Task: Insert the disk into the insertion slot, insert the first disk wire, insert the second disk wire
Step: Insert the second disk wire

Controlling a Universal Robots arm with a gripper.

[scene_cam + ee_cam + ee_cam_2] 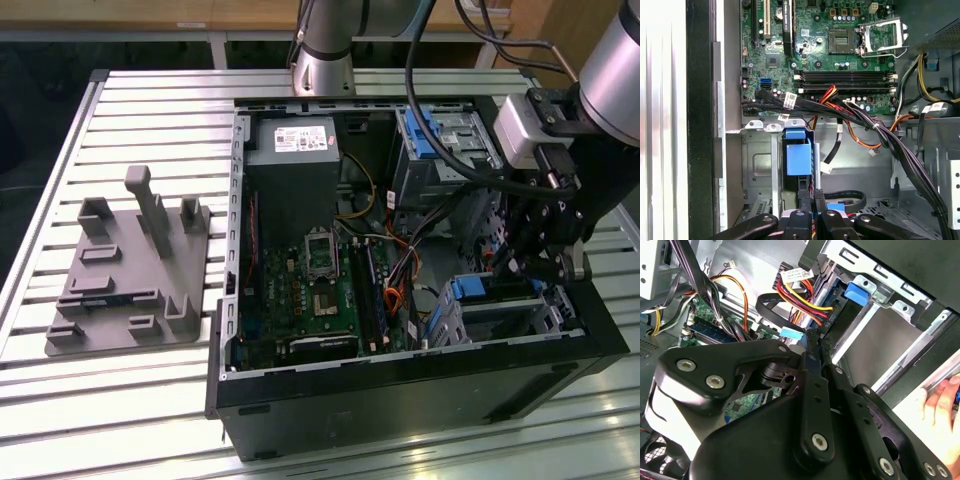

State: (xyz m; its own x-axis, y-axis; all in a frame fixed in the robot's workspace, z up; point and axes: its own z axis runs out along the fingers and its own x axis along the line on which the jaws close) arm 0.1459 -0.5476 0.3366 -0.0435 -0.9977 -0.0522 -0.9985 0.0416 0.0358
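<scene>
We saw the black two-fingered gripper (537, 262) lowered inside the open black computer case (400, 400), near the case's front corner on the slatted metal tabletop (130, 400). Its fingers (807, 200) were pressed together, though we could not tell whether they pinched a wire. The blue-framed silver disk (798, 159) sat in the low silver perforated drive cage (757, 170), largely hidden. A hand (940, 410) was cut off at the second wrist view's edge.

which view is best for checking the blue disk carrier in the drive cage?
First wrist view: the disk faces the camera squarely, its blue carrier seated in the insertion slot, just above the end effector. The exterior view shows the blue edge from afar. The second wrist view catches a blue corner obliquely.
</scene>
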